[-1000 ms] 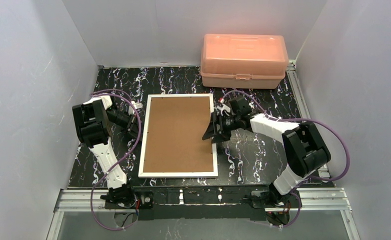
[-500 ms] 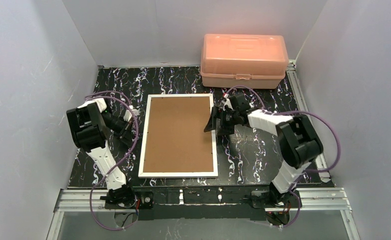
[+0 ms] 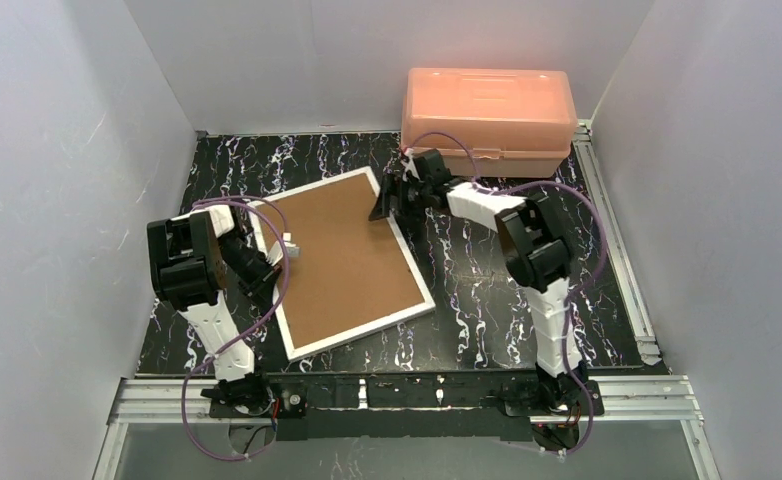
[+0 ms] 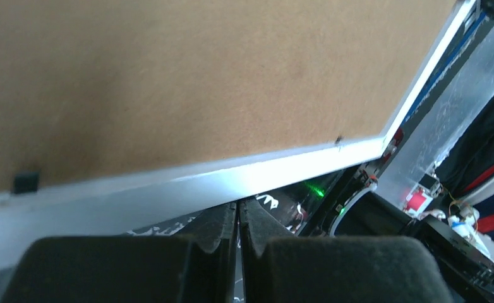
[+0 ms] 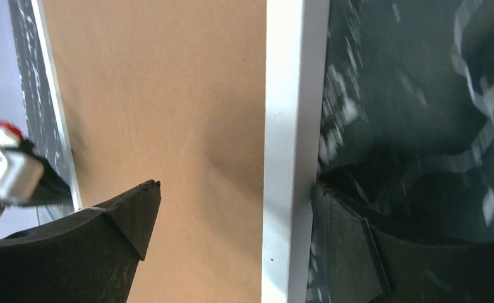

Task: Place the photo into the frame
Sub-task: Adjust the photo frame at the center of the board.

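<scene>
The frame (image 3: 352, 262) lies back up and askew at the middle of the table (image 3: 487, 290) in the top view. Its brown board shows and the photo is nowhere to be seen. The right gripper (image 3: 381, 205) sits at the frame's far right edge and the left gripper (image 3: 283, 250) at its left edge.

Left wrist view: the fingers (image 4: 168, 265) are pressed together on nothing, just beside the white rim.

Right wrist view: the jaws stand wide apart astride the rim, one over the board and one outside it.

The step looks like repositioning the frame. The next move probably calls for the right jaws to close on the rim while the left braces the opposite edge.
</scene>
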Motion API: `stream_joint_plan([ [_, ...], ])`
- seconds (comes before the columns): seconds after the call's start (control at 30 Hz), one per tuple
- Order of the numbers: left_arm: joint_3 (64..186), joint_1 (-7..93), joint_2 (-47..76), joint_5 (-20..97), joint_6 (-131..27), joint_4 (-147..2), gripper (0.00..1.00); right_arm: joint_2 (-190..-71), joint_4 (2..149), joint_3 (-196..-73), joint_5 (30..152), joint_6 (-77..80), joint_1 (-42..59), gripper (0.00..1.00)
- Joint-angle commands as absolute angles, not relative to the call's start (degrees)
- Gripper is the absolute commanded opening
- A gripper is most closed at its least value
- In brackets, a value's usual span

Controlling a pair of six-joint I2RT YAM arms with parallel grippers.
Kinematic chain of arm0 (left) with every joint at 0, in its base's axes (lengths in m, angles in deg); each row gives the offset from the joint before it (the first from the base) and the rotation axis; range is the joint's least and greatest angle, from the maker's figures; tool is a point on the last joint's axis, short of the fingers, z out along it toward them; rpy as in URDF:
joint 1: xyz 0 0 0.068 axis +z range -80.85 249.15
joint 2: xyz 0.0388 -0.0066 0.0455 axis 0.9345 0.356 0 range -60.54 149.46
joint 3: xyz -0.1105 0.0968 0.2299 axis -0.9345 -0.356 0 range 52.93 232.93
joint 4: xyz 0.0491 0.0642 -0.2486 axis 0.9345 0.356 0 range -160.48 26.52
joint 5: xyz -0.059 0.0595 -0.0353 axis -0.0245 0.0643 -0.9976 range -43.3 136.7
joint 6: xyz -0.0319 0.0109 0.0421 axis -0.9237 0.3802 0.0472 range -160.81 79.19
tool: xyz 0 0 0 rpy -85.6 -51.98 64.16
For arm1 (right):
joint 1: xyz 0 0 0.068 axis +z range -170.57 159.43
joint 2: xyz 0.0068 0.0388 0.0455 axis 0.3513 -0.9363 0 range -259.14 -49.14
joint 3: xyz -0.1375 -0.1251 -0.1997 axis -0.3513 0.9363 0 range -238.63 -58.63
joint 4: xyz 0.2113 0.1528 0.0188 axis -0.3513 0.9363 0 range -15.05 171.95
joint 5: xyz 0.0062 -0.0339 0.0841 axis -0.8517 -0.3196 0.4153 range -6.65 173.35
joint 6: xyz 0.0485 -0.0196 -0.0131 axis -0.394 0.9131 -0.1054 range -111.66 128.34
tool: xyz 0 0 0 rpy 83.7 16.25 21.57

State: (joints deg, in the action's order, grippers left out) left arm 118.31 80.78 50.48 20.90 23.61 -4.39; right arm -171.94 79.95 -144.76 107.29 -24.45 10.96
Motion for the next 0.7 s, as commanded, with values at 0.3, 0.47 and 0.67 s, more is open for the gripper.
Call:
stream_joint_plan([
  [0.3,123.69,77.06,50.41,14.91,26.78,3.81,0.04,-183.88,94.35,-178.45,104.10,-15.77,17.69,0.99],
  [0.47,136.33,78.20,52.97,11.76,29.33,18.10,0.13,-171.09,95.33,-166.25,99.93,-12.00,16.17,0.99],
  [0.67,155.71,81.39,57.85,12.56,10.77,5.84,0.12,-153.82,92.37,-142.43,101.35,-14.40,14.87,0.97],
])
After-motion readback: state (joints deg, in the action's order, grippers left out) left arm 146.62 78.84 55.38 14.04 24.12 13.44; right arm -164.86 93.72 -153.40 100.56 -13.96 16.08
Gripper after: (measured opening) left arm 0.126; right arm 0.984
